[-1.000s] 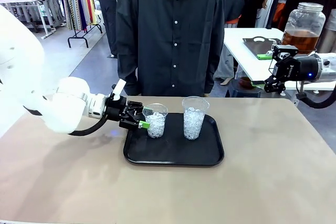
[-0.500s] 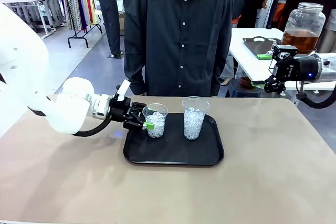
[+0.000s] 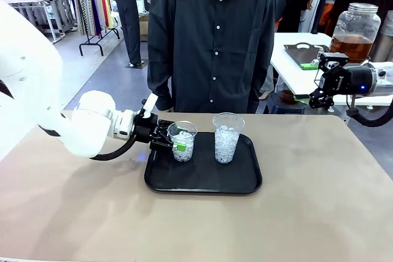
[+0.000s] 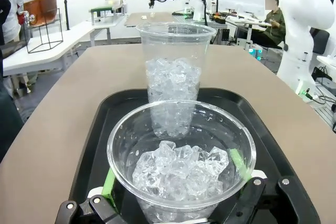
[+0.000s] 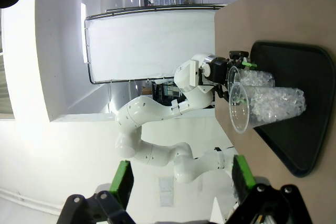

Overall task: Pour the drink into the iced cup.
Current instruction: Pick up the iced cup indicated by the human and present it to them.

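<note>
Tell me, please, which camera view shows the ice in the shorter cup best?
The left wrist view: it looks down into the shorter cup, close, ice cubes distinct. The front view shows it small, from the side. The right wrist view shows it distant, sideways, beside the taller cup.

The left arm (image 3: 80, 130) reaches in low from the side, wrist level, with the left gripper (image 3: 174, 141) pointing inward and spread wide. The right gripper (image 3: 312, 84) is held high (fingers (image 5: 123, 182) apart, nothing between them).
</note>
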Robot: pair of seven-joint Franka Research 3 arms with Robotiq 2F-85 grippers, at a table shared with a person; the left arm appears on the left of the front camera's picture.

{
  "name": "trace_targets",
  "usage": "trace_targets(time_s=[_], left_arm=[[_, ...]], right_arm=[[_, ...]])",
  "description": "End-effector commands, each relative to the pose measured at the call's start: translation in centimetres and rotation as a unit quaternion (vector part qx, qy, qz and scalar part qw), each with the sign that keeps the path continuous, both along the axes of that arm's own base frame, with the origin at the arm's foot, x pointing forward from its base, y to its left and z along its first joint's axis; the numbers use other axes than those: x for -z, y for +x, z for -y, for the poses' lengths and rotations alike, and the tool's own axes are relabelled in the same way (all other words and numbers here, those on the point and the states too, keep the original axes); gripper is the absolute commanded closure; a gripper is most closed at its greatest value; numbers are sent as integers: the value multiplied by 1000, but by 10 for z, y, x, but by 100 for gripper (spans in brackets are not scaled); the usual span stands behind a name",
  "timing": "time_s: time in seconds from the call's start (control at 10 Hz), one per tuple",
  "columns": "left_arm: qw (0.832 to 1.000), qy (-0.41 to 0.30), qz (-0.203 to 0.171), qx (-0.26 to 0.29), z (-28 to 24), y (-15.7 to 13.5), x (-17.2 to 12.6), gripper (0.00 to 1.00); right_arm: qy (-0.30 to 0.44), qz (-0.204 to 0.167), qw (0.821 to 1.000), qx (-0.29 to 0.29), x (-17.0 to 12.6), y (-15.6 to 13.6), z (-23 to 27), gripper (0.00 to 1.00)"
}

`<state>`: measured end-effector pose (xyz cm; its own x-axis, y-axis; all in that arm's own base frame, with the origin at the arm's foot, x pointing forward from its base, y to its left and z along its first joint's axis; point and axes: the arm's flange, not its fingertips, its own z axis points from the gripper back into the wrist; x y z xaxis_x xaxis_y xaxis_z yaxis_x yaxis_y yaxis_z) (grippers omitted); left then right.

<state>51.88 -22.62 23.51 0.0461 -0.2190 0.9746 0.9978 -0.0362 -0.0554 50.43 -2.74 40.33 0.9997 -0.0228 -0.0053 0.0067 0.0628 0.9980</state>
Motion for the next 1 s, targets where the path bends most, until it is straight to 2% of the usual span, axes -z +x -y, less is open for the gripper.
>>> trace_targets(time_s=[0.0, 0.4, 0.9], left_arm=[[1000, 12, -8, -22, 7, 6, 1, 9], [1000, -7, 2, -19, 6, 1, -4, 9], [998, -40, 50, -27, 11, -3, -54, 9]], right_arm=[[0, 2, 1000, 0, -1, 0, 0, 0], [0, 2, 1000, 0, -1, 0, 0, 0], [0, 2, 1000, 0, -1, 0, 0, 0]])
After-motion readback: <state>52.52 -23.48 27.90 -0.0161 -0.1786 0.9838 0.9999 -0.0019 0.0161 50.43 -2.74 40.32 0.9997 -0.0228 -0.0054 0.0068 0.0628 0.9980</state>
